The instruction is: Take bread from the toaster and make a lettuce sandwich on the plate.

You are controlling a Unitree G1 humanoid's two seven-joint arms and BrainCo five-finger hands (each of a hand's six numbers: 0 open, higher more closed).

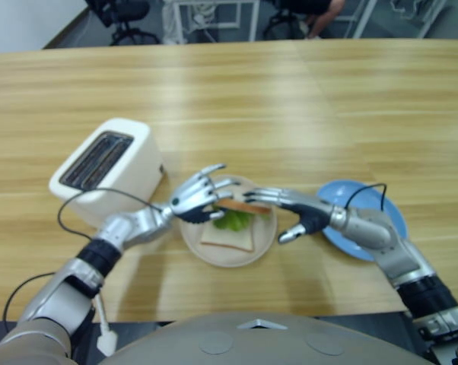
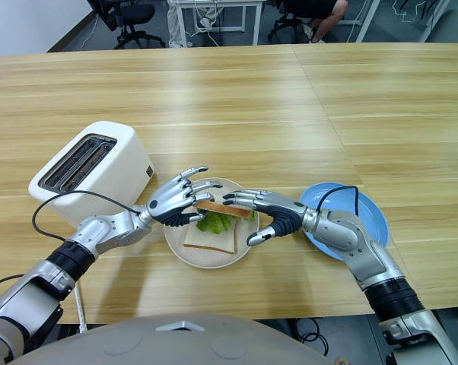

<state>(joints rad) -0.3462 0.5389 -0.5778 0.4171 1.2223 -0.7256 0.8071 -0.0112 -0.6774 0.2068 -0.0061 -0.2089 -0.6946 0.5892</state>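
Note:
A white toaster (image 1: 107, 163) stands at the left of the table, its slots facing up. In front of me a beige plate (image 1: 264, 242) holds a bread slice (image 1: 227, 237) with green lettuce (image 1: 233, 220) on it. A second, toasted slice (image 2: 225, 207) lies tilted over the lettuce. My left hand (image 1: 202, 196) is at that slice's left end, fingers half closed. My right hand (image 2: 267, 209) stretches its fingers over the slice's right end, with the thumb apart below. Only my left hand closes around the slice.
A blue plate (image 1: 387, 210) lies right of the beige plate, partly under my right forearm. A black cable (image 1: 69, 209) loops over my left arm. Bare wooden table (image 1: 290, 114) stretches behind; chairs stand beyond its far edge.

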